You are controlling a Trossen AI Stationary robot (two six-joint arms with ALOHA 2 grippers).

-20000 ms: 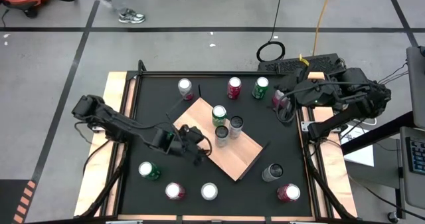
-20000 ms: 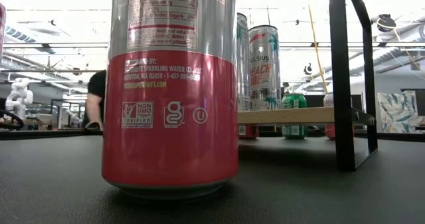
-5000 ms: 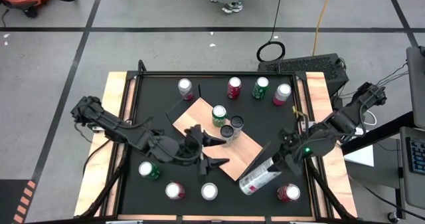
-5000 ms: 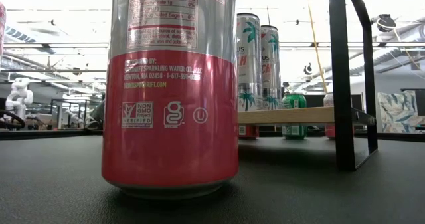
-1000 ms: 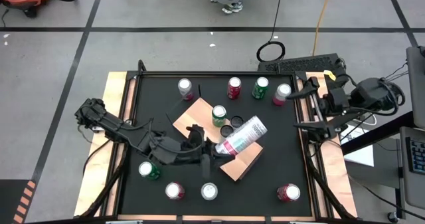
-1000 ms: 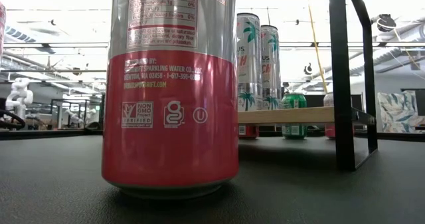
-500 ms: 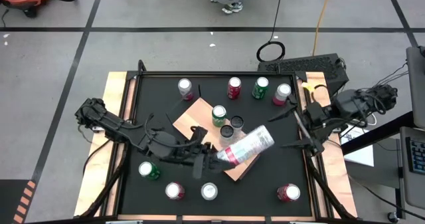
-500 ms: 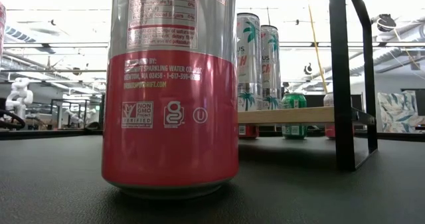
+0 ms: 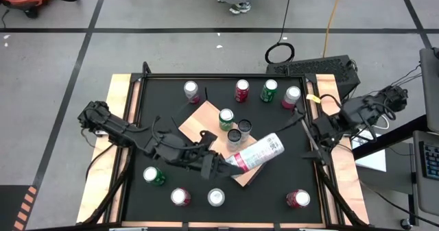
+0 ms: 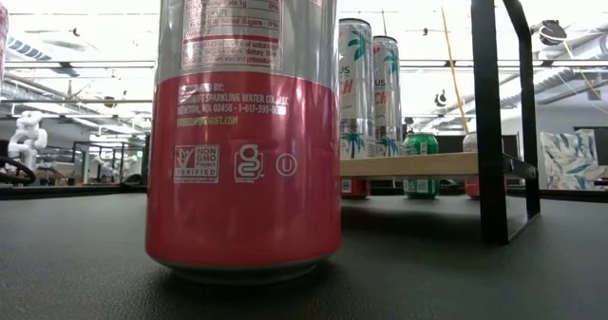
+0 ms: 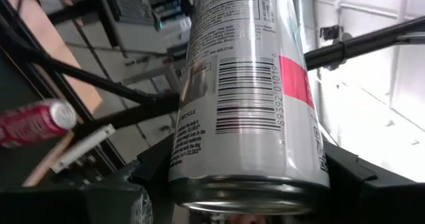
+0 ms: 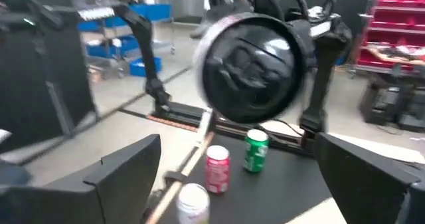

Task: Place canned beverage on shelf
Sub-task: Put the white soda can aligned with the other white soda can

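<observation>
Left gripper (image 9: 221, 165) clamped around one end of a tall silver can (image 9: 258, 152), fingers held part-way apart by its width. Can lifted off the table and hanging sideways over the end of the shelf (image 9: 197, 120) farthest from the left arm's base, just beside the three standing cans (image 9: 226, 118) already on the board. Held end at the shelf's edge nearest the gripper, free end reaching out past the opposite edge.

Right gripper (image 9: 302, 137) empty, fingers spread wide, waiting off that same end of the shelf, close to the can's free end.

Long axis of the can roughly level and crosswise to the length of the shelf, free end pointing toward the right gripper. Cannot tell which end carries the lid.

Probably a thin metal wall: stiff while sealed, easily dented by a hard squeeze, smooth and likely slippery. Probably fairly heavy if full, so liable to droop or swing from an end grip. Safer hold around the middle of the side wall. Needs turning upright before going down on the shelf.
</observation>
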